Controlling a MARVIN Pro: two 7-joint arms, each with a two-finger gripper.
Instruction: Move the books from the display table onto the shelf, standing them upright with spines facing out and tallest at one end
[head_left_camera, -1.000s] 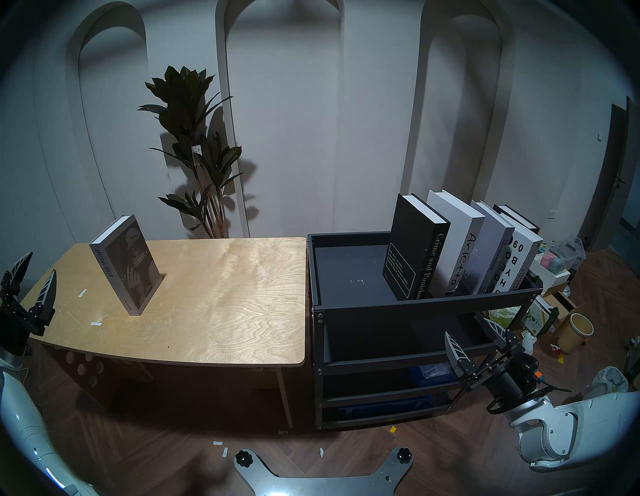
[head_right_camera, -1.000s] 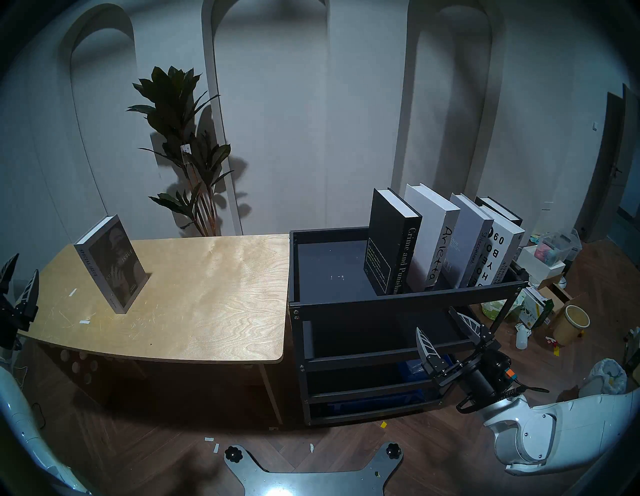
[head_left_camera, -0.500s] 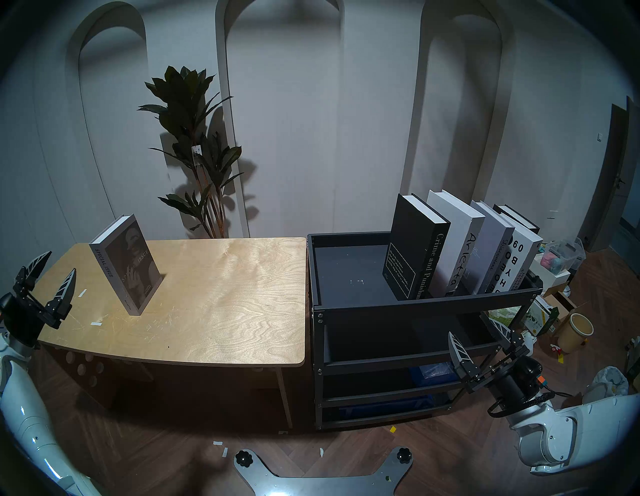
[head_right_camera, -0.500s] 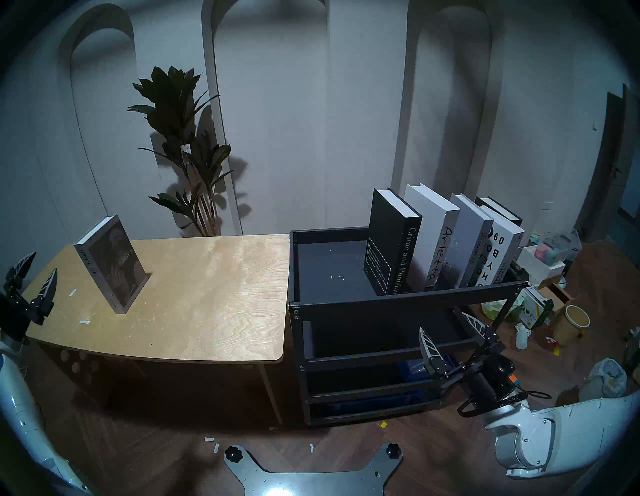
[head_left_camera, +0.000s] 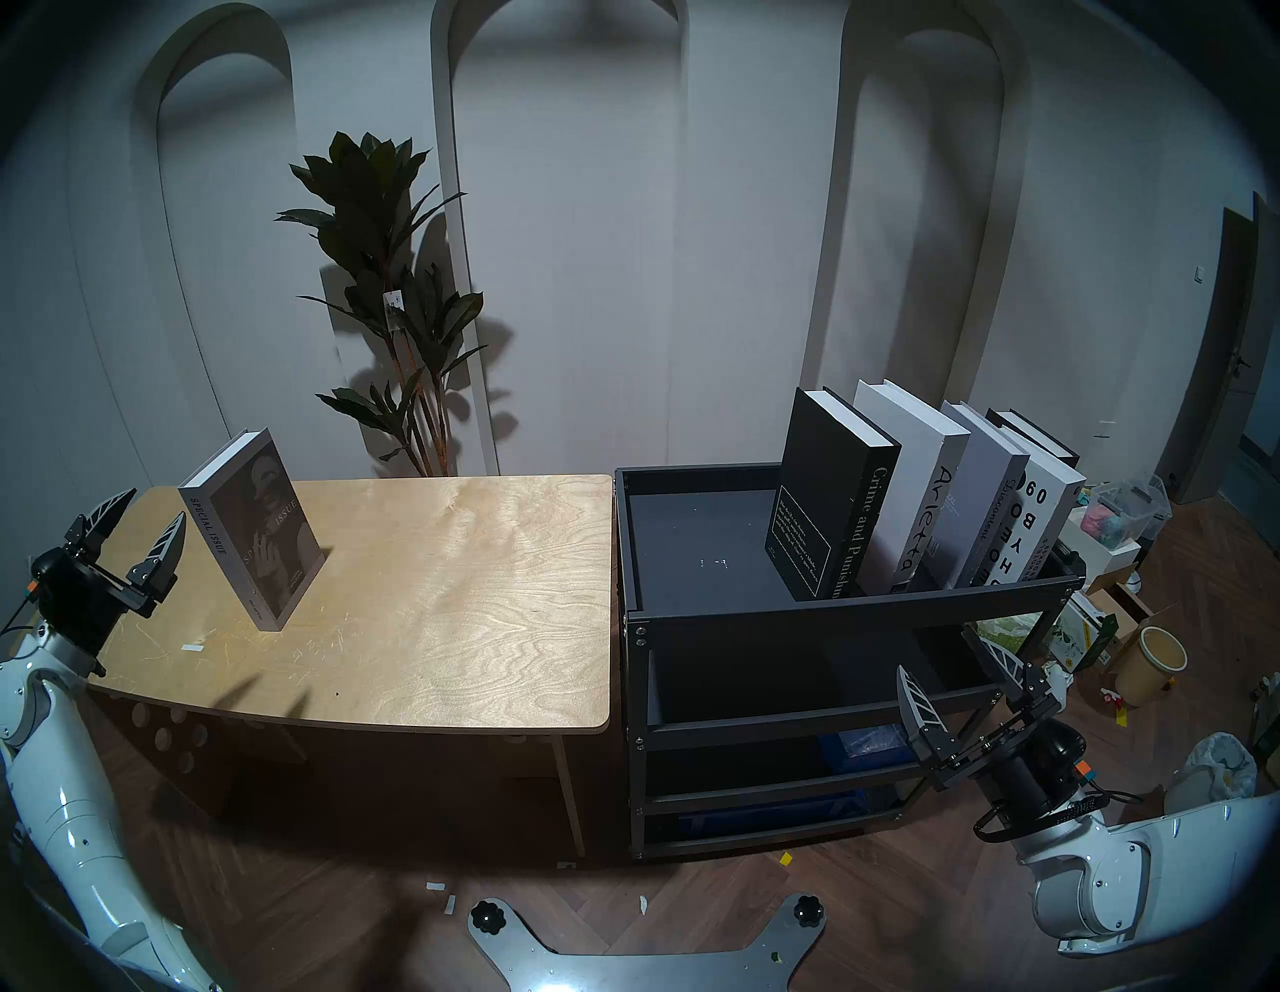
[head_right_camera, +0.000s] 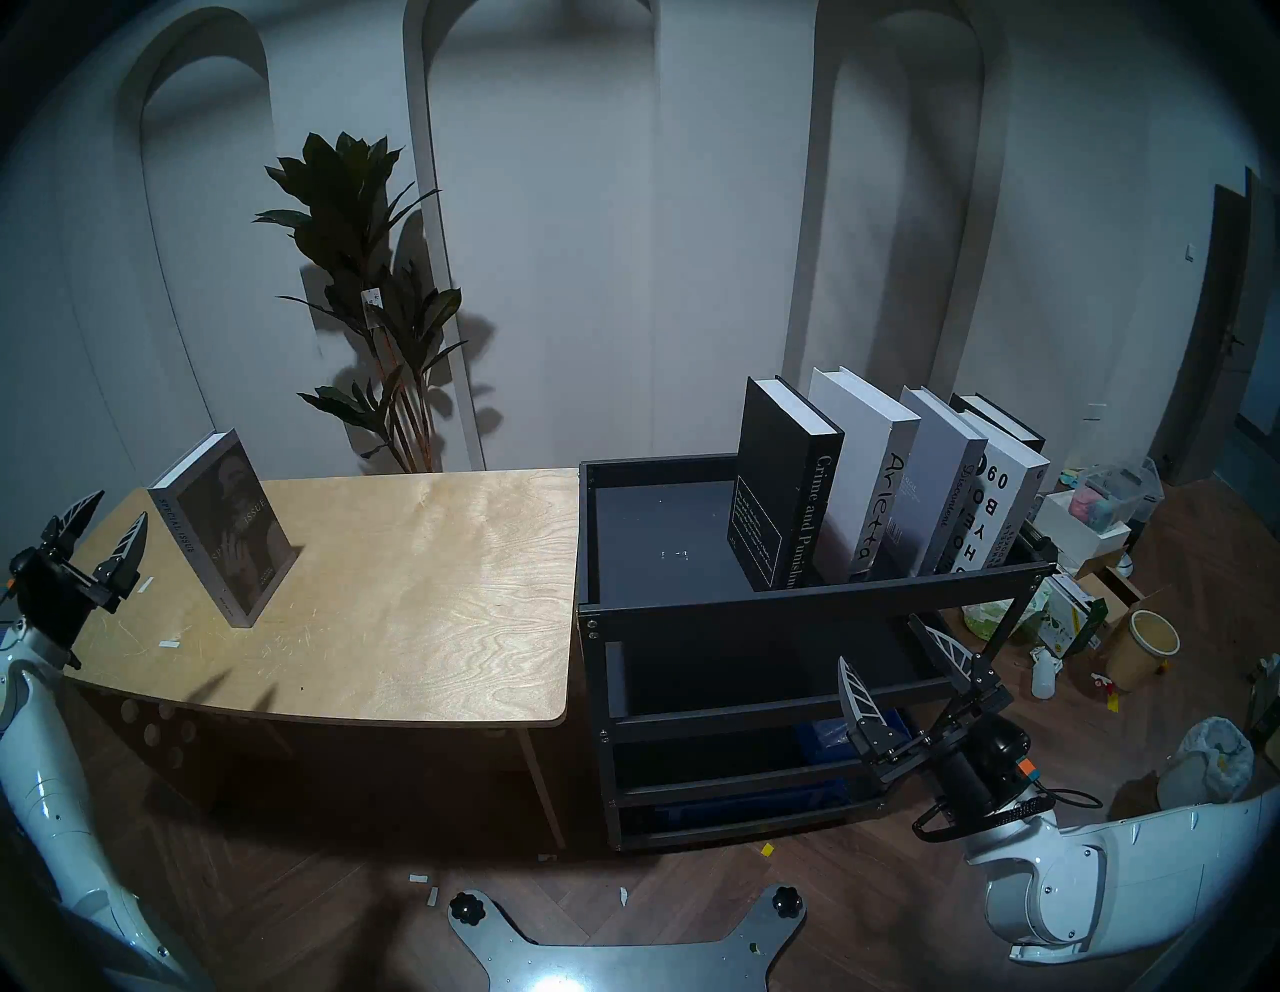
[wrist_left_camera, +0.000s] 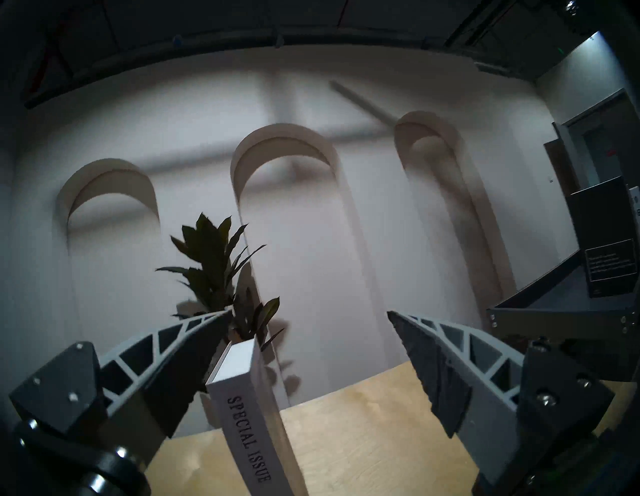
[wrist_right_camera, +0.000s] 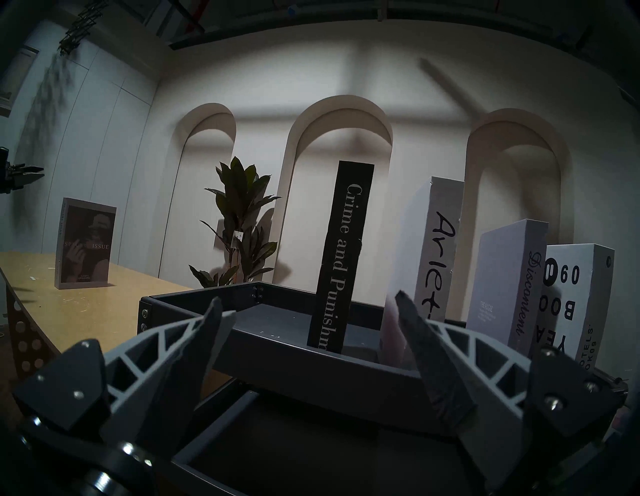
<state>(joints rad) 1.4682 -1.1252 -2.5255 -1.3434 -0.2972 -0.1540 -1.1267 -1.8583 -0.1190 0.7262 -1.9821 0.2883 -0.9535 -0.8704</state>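
One grey book titled SPECIAL ISSUE (head_left_camera: 256, 533) stands upright at the left end of the light wooden display table (head_left_camera: 450, 589). My left gripper (head_left_camera: 158, 506) hovers open just left of it, the book's spine (wrist_left_camera: 256, 433) ahead between the spread fingers, untouched. Several books stand leaning at the right end of the black shelf's top tray (head_left_camera: 831, 611): Crime and Punishment (head_left_camera: 831, 499), Arietta (head_left_camera: 914, 478), Discontent (head_left_camera: 983, 499), a white one (head_left_camera: 1039, 526) and a black one behind. My right gripper (head_left_camera: 938, 654) hangs open and empty in front of the shelf, above the level of its top rim (wrist_right_camera: 311, 363).
A tall potted plant (head_left_camera: 388, 277) stands behind the table against the arched wall. Boxes, a yellow bucket (head_left_camera: 1153, 665) and bags clutter the floor right of the shelf. The left half of the top tray (head_left_camera: 692, 547) is bare. My base plate (head_left_camera: 644, 956) shows at the bottom.
My left arm has swung right and forward, bringing its open gripper beside the SPECIAL ISSUE book. The right gripper has barely moved. The books have not moved.
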